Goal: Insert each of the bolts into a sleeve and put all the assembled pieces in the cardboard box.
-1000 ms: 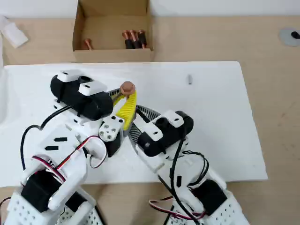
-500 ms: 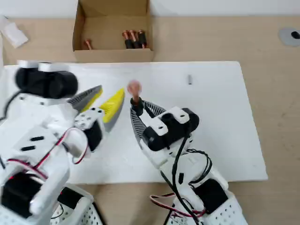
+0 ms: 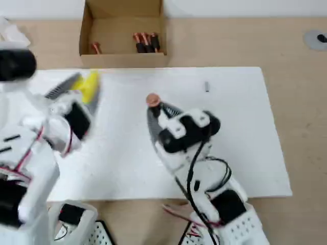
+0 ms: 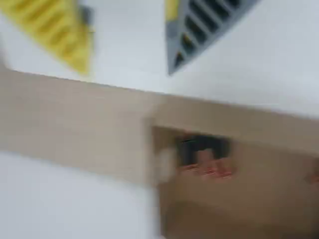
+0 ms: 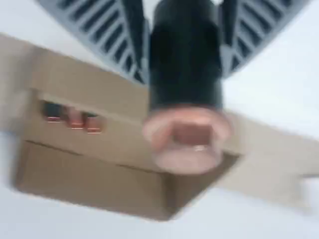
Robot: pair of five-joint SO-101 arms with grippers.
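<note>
Bolt in sleeve held by right fingers; left fingers spread, empty.

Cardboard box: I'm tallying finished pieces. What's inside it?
The cardboard box holds three sleeved bolts side by side and one copper piece apart; the near wall hides its lower end and any sleeve.

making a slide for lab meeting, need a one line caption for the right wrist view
Right pincer grips a black sleeve with a copper bolt seated in it, cardboard box ahead.
</note>
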